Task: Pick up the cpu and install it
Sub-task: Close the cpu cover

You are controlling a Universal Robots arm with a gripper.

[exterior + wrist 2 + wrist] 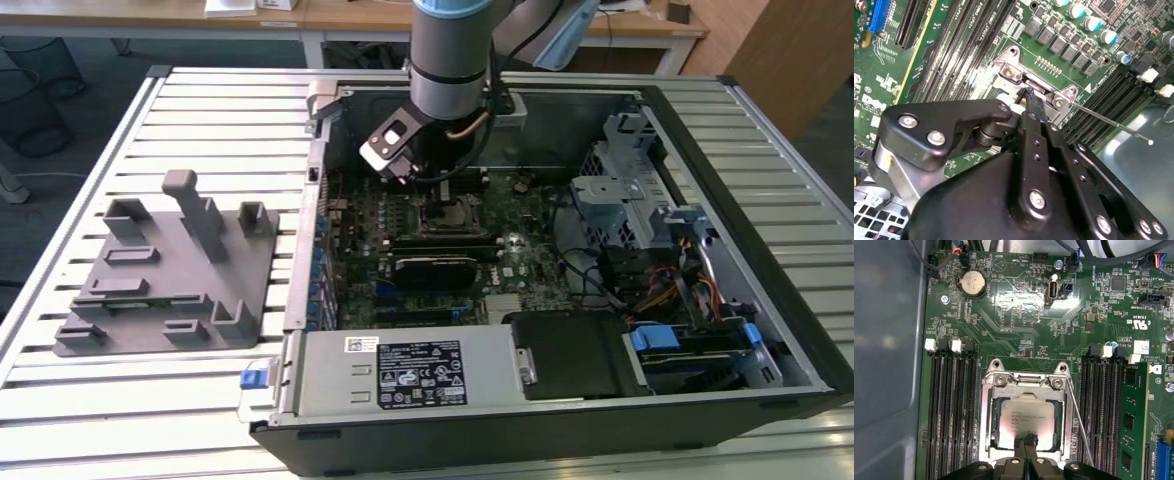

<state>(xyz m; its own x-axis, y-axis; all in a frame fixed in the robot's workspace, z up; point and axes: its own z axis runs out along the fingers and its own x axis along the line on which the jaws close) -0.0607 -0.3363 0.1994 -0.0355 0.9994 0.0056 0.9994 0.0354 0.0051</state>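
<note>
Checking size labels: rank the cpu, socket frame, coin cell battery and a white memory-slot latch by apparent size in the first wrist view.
1. socket frame
2. cpu, partly covered by the claw
3. coin cell battery
4. white memory-slot latch
All lie at similar depth, so the order is safe.

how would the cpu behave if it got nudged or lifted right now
The cpu looks like a thin rigid plate, so probably stiff and light. Its smooth metal top is likely slippery. It lies flat in the socket frame, so a sideways push probably won't shift it.
</note>
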